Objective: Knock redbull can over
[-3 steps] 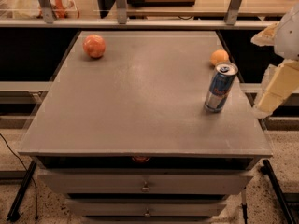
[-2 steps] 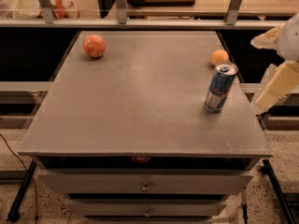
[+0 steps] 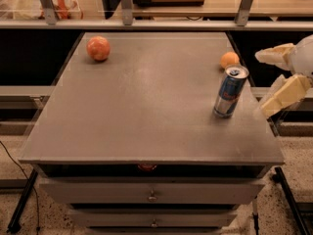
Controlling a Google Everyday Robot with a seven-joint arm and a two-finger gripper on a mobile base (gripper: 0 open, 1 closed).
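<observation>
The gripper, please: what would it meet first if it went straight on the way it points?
Probably the slim blue-and-silver redbull can, upright just ahead of the open cream two-finger gripper off the right edge of the grey table; depth is unclear.

Jaws of the gripper [image 3: 262, 84] at right edge, rest cut off there, lower drawer [image 3: 154, 224] cut by bottom edge.

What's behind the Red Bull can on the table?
A small orange fruit sits behind the redbull can, apart from it. The can hides only a patch of tabletop. The open gripper hangs beside the can, at the tabletop's edge.
</observation>
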